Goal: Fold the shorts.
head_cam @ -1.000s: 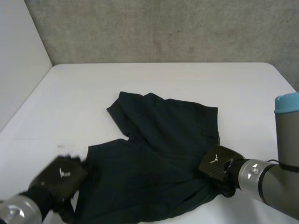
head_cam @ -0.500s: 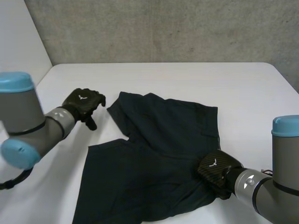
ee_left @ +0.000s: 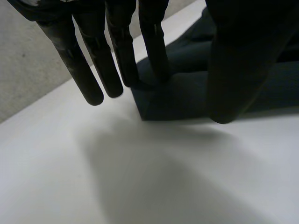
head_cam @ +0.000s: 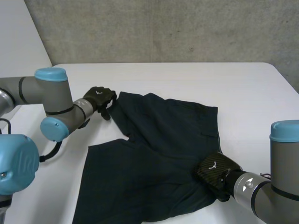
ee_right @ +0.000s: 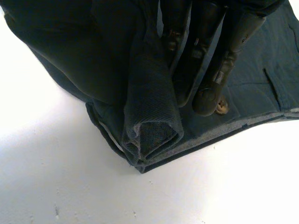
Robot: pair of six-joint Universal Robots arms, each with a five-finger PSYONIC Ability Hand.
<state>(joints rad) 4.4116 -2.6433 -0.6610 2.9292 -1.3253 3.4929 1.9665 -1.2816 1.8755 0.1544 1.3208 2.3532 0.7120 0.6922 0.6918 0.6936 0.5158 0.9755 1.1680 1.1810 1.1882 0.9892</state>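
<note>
Dark navy shorts (head_cam: 159, 154) lie spread on the white table (head_cam: 243, 88). My left hand (head_cam: 99, 97) is at their far left corner. In the left wrist view its fingers (ee_left: 117, 46) are straight, their tips touching the shorts' corner (ee_left: 177, 98), with the thumb standing apart over the cloth. My right hand (head_cam: 215, 171) sits on the near right corner. In the right wrist view its fingers (ee_right: 201, 70) and thumb pinch a rolled fold of the shorts (ee_right: 154, 126) beside a small button (ee_right: 221, 107).
A grey concrete wall (head_cam: 163, 28) runs behind the table and a pale panel (head_cam: 18, 56) stands at its left side. Bare white tabletop surrounds the shorts at the back and on the right.
My left arm swung from the near left edge of the shorts up to their far left corner, its fingers drawing in somewhat. My right hand kept its hold and barely moved.
</note>
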